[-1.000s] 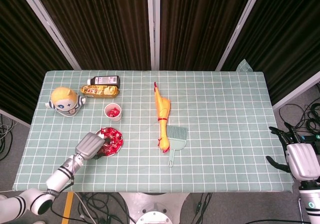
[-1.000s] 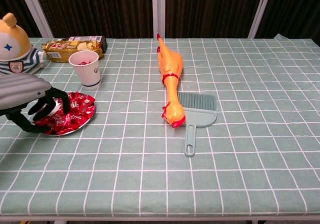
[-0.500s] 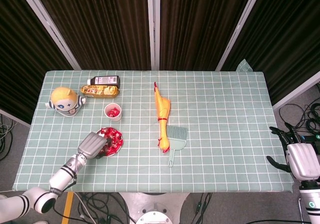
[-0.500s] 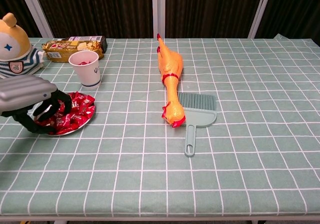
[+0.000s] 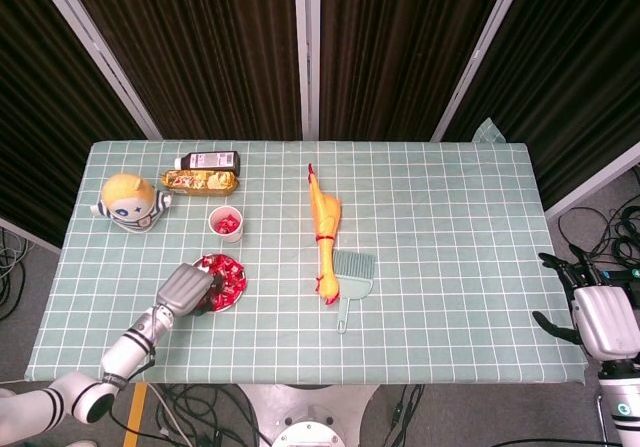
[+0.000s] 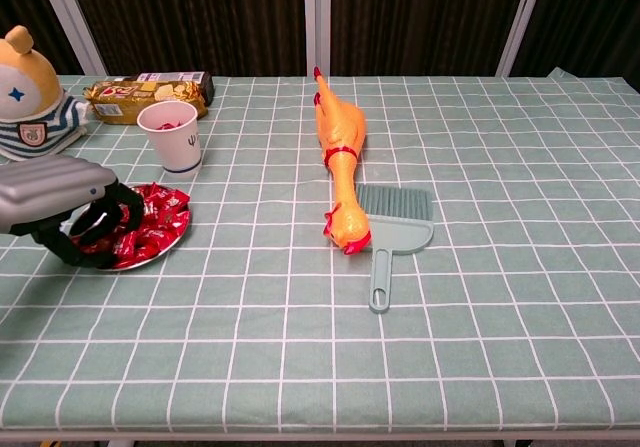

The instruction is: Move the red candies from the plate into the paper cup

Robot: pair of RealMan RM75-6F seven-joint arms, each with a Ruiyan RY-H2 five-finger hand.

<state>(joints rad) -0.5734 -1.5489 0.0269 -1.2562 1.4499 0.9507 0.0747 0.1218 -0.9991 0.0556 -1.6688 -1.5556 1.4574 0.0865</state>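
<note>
A pile of red candies lies on a small silver plate near the table's left front; the head view shows the candies on the plate too. Just behind stands the white paper cup, with red candies inside it. My left hand sits over the plate's left side, its dark fingers curled down around some candies in the pile. My right hand hangs off the table's right edge, fingers apart and holding nothing.
A yellow rubber chicken lies mid-table with a grey-green dustpan brush at its head. Back left are a round doll, a snack packet and a dark bottle.
My left hand's fingers have curled tighter into the candies and the hand has stayed over the plate. The right hand has not moved.
</note>
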